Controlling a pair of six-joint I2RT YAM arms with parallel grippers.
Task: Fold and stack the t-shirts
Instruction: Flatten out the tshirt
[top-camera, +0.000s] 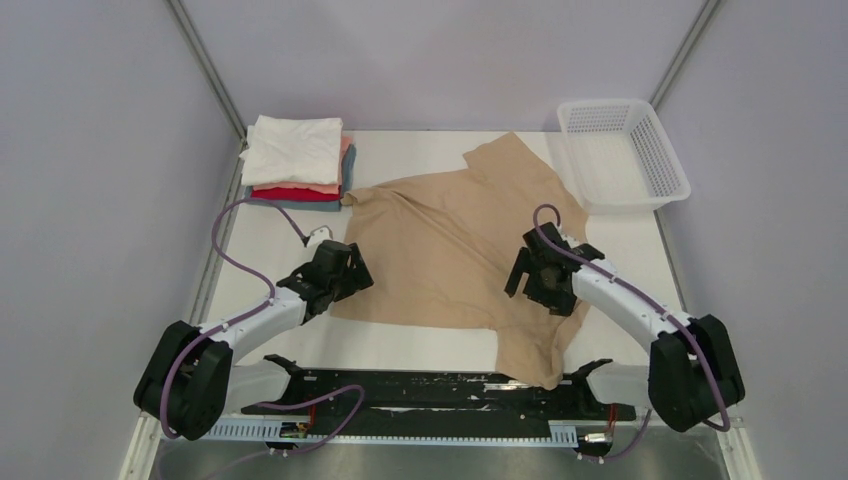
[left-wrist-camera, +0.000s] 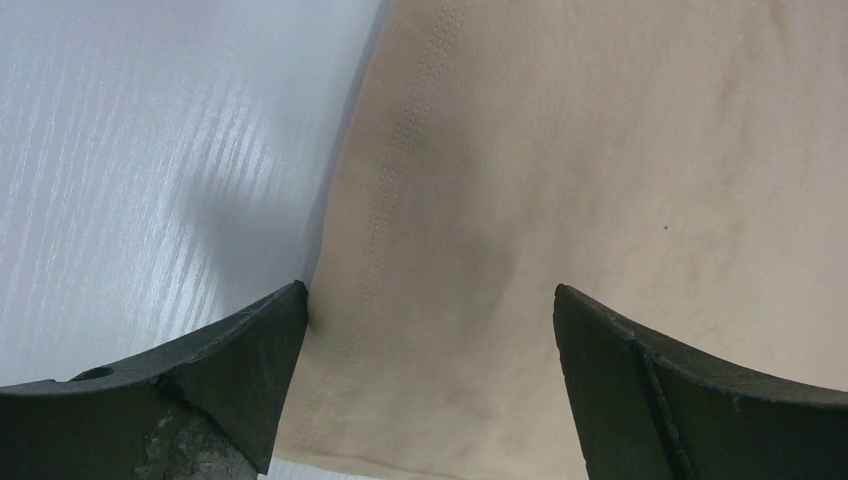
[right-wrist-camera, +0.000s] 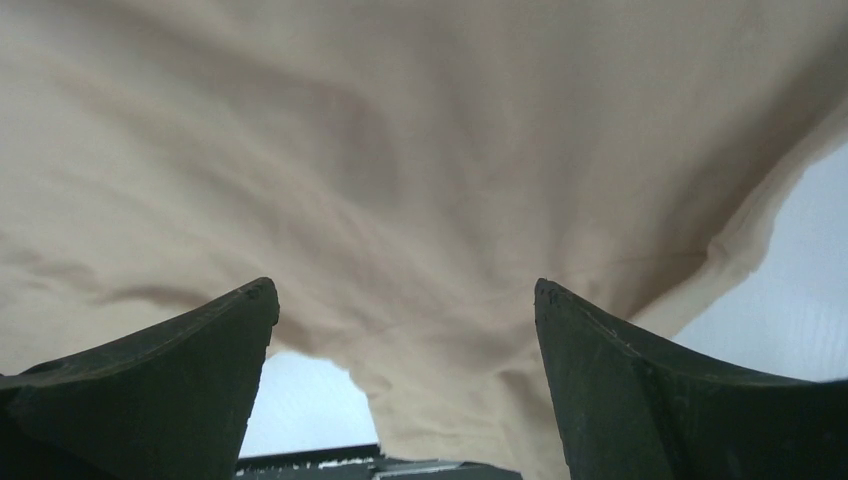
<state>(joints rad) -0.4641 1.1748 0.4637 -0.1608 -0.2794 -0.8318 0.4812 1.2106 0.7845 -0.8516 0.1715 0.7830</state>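
Directly under left end effector (left-wrist-camera: 430, 295) (spread): tan t-shirt (left-wrist-camera: 600, 150)

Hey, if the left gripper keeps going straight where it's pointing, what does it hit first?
Most likely the tan t-shirt: the left gripper is open, aimed at its stitched hem where it meets the table. How far off the cloth lies is unclear.

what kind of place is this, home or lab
Probably a robotics lab cell, not a home: bare grey walls enclose a white table, with two robot arms mounted at its edge.
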